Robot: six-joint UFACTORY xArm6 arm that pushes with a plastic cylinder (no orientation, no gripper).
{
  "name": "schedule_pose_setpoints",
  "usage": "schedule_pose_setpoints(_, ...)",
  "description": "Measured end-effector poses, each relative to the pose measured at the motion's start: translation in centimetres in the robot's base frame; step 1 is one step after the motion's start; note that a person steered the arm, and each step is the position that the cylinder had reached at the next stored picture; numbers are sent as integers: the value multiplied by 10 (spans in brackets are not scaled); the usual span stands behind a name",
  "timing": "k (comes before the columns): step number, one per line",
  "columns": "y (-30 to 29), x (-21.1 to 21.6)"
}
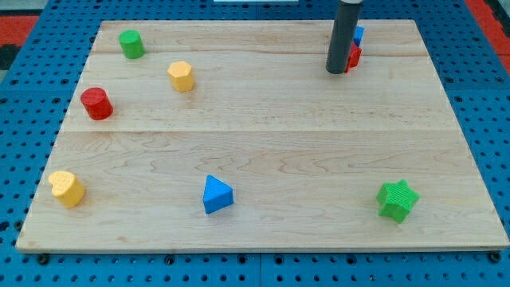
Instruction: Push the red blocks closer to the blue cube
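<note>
My tip [336,71] touching half-hidden red block [354,56], blue cube [359,35] just behind, no gripper, orientation unreadable

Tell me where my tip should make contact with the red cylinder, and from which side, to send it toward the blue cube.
No grasp is possible; push instead. Set my tip against the red cylinder on its lower-left wall, centred so the round side does not roll off. The blue cube lies far toward the view's upper right, beside the tip.
</note>
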State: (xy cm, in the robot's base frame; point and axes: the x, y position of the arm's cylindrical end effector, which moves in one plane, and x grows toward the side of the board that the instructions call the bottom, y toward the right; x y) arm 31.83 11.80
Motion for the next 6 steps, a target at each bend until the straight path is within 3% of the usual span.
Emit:
schedule_pose_setpoints(1, -66, 82)
schedule_pose_setpoints(2, -210, 136)
schedule_pose_setpoints(3, -275, 153)
schedule_pose_setpoints(5, -284, 160)
schedule_pose_setpoints(6, -352, 164)
